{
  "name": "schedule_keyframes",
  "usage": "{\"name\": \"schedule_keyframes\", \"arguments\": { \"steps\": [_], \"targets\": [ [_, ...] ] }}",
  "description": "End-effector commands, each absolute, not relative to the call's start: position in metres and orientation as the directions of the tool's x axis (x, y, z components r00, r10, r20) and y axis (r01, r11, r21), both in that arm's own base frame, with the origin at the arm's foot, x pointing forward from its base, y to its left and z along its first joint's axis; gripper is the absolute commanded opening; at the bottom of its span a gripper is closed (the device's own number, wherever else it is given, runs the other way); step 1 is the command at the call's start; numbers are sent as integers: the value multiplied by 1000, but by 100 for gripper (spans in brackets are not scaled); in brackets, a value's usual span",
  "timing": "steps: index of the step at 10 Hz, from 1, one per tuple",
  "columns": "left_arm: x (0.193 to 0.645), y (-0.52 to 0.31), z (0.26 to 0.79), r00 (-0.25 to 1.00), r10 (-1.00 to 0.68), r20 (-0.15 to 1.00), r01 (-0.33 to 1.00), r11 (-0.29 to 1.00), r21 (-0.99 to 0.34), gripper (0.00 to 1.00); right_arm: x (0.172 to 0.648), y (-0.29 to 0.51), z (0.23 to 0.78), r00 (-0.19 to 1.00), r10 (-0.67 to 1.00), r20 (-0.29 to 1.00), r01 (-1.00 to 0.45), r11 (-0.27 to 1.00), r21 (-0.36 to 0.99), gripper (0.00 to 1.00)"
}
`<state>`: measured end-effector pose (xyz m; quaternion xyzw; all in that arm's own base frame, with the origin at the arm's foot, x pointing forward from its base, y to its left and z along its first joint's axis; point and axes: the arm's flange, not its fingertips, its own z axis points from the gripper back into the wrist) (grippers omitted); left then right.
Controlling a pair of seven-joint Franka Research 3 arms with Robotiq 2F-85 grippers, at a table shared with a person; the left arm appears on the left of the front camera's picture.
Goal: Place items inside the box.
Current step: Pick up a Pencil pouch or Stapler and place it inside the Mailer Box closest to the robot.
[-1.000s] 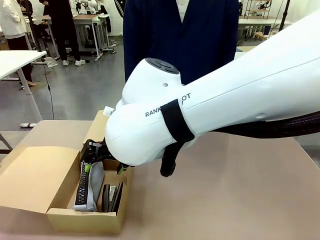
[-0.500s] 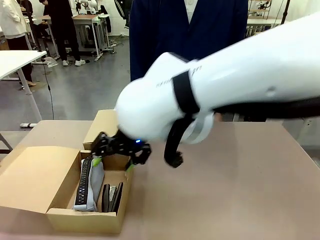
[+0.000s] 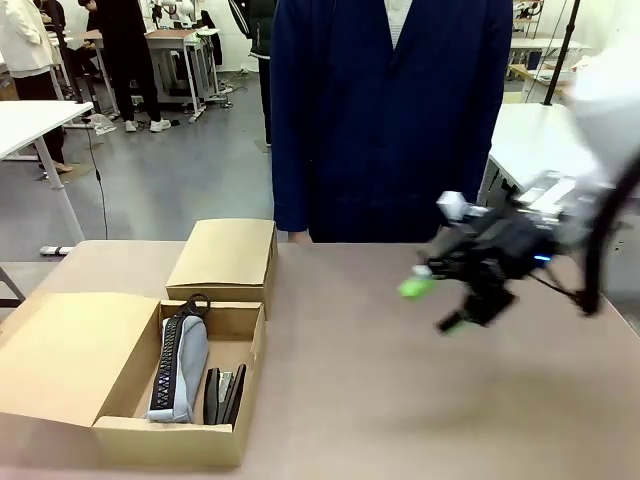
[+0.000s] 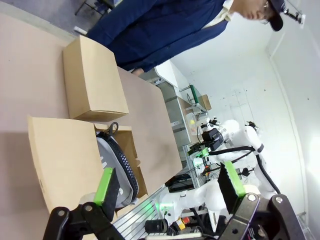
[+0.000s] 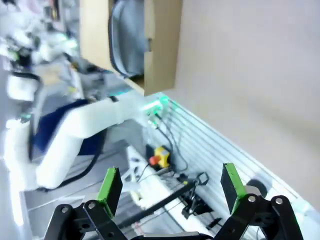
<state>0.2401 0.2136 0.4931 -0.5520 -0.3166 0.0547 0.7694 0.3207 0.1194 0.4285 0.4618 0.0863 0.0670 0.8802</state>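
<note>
The open cardboard box sits at the table's front left. Inside it lie a grey zip pencil case and a black stapler side by side. My right gripper hangs open and empty above the table's right half, well away from the box. Its wrist view looks past its spread gripper at the box and the grey case. My left gripper is open with nothing between its fingers. Beyond it lie the box flap and the pencil case.
A smaller closed cardboard box stands just behind the open one. A person in a navy coat stands at the table's far edge. Bare tabletop stretches across the middle and right.
My right arm has swung from over the box to the table's right side, open and empty. The pencil case and stapler stay in the box.
</note>
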Motion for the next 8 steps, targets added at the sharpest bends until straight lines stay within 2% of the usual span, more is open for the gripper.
{"name": "schedule_keyframes", "arguments": {
  "steps": [1, 2, 4, 5, 6, 8],
  "targets": [
    [240, 212, 494, 781, 438, 446, 293, 374, -880, 100, 316, 45, 407, 981, 193, -23, -54, 381, 923, 100],
    [240, 212, 494, 781, 438, 446, 293, 374, -880, 100, 301, 8, 383, 986, 166, 12, -54, 254, 966, 100],
    [240, 212, 494, 781, 438, 446, 293, 374, -880, 100, 262, -35, 328, 1000, 12, -26, 25, 138, 990, 100],
    [240, 212, 494, 781, 438, 446, 293, 374, -880, 100, 255, -22, 315, 994, 22, -111, 102, 249, 963, 100],
    [240, 212, 494, 781, 438, 446, 293, 374, -880, 100, 312, -52, 376, 999, 41, -30, 21, 203, 979, 100],
    [240, 212, 494, 781, 438, 446, 293, 374, -880, 100, 312, -52, 376, 999, 41, -30, 21, 203, 979, 100]
  ]
}}
